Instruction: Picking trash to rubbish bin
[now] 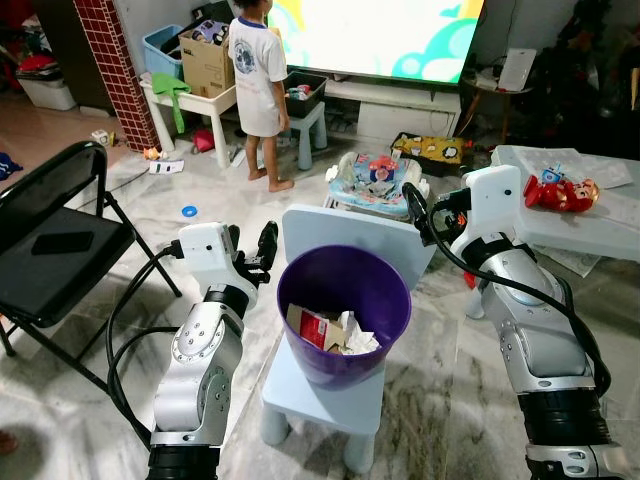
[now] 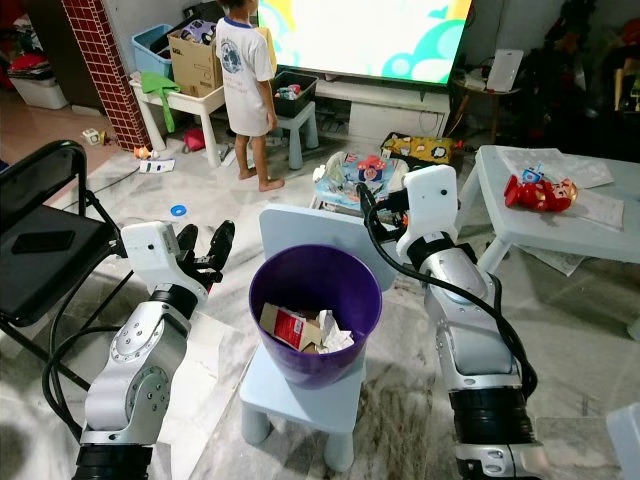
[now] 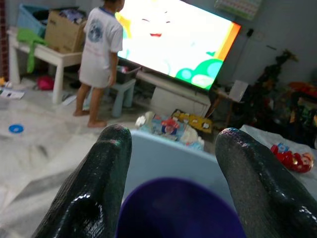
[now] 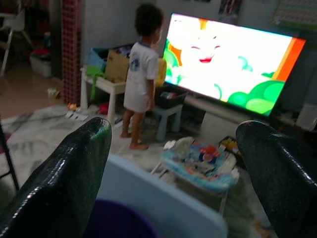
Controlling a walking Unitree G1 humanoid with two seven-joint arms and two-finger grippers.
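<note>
The left gripper [image 1: 258, 250] hangs just beside the purple rubbish bin [image 1: 345, 300], on the robot's left of its rim, fingers spread apart and holding nothing. The right gripper [image 1: 425, 212] sits on the other side of the bin, near the rim and a little behind it; its wrist view shows two fingers [image 4: 69, 178] parted wide with nothing between them.

The bin stands on the seat of a small pale blue chair [image 1: 325, 395], with the chair's backrest rising directly behind it. Inside the bin lie a red-and-white carton [image 1: 318, 326] and crumpled white paper [image 1: 355, 335], so some trash is already deposited.

These pieces look light and soft: the paper would crush under the fingers, and the carton looks thin and easily dented, so a gentle pinch on an edge or a fold should serve. The bin itself appears to be light plastic and could tip or slide off the chair if nudged at the rim.

Further from the bin, a black folding chair [image 1: 55, 250] stands well to the robot's left, and a pale table [image 1: 590, 225] with red toys [image 1: 560, 190] to its right. Beyond the bin, a child [image 1: 258, 80] stands facing a large bright screen [image 1: 380, 35].
</note>
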